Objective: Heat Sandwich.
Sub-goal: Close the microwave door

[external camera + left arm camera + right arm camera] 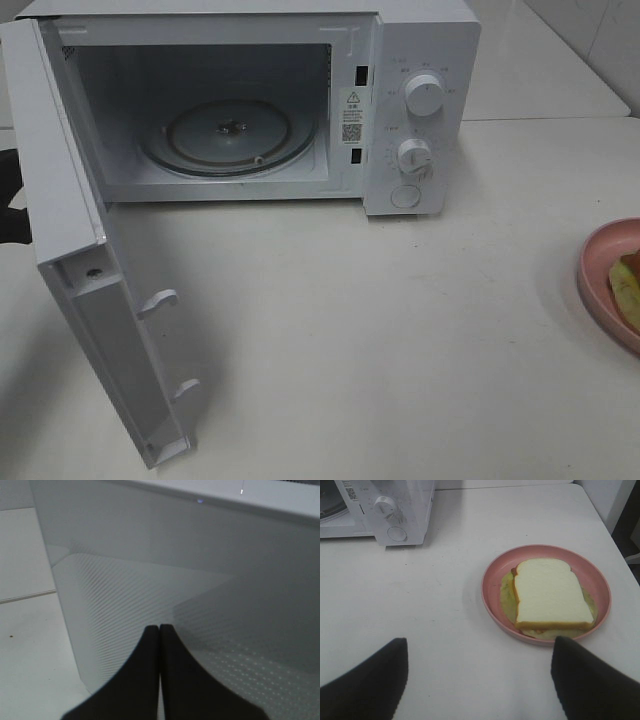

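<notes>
The sandwich (550,592), white bread over pale yellow-green filling, lies on a round pink plate (492,580). In the high view only a sliver of the sandwich (628,285) and plate (600,265) shows at the right edge. My right gripper (480,642) hovers open over the table just short of the plate, holding nothing. The white microwave (420,100) stands at the back with its door (70,230) swung wide open and its glass turntable (230,135) bare. My left gripper (159,626) is shut and empty, its tips close to the door's dotted outer panel (150,595).
The microwave's two knobs (425,95) and round button (405,195) face forward. The open door juts far out over the left of the white table (380,330). A dark piece of the left arm (10,200) shows behind the door.
</notes>
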Motion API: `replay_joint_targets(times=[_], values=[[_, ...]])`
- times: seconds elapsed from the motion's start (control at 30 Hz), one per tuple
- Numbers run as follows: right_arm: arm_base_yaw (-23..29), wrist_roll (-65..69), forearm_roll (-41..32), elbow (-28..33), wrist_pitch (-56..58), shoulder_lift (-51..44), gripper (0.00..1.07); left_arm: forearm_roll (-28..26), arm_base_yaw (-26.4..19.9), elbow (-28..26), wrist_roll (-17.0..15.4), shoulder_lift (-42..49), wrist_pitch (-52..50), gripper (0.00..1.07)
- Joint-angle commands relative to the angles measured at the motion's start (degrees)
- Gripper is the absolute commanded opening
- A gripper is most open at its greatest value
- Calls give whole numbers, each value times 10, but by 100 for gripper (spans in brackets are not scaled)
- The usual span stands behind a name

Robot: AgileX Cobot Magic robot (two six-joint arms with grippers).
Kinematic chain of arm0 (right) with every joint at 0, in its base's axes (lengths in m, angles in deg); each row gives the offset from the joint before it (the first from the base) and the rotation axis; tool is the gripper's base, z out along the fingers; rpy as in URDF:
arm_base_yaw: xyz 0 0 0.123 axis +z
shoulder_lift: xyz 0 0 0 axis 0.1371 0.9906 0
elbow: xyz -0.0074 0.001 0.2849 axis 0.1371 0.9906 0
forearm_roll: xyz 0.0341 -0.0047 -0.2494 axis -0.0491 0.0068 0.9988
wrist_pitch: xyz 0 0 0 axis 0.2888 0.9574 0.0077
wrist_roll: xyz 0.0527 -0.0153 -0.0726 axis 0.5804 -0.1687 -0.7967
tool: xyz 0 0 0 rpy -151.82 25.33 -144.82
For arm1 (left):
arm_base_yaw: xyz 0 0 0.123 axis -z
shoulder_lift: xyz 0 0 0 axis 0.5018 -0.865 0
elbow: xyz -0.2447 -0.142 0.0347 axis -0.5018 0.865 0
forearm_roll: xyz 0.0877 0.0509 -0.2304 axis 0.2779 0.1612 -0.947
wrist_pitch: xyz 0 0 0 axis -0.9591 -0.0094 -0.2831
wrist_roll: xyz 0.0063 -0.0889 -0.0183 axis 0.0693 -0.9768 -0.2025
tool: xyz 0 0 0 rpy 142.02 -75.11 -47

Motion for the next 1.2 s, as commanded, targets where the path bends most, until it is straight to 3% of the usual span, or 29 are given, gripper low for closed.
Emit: replay_joint_targets(times=[0.03, 0.2, 0.47, 0.57, 0.77, 1.0, 1.2], values=[[-3, -5, -2, 1, -4, -15, 76, -32, 36, -7, 27, -7, -10, 0], [-3, -5, -2, 1, -4, -15, 76, -41, 76, -26, 35, -25, -9, 0], [-3, -5, -2, 1, -4, -15, 76, -100, 134, -56, 41, -64, -9, 0], [-3, -5, -2, 1, -4, -15, 76, -146, 171, -72, 68, -81, -7, 0], [-3, -5, -2, 1, -4, -15, 76, -194, 218, -107, 89, -109, 12, 0], [-3, -5, -2, 1, -4, -15, 76, -292, 287, -166, 145, -144, 20, 0], [-3, -5, -2, 1, -4, -15, 76, -318, 317, -208, 160, -160, 37, 0]])
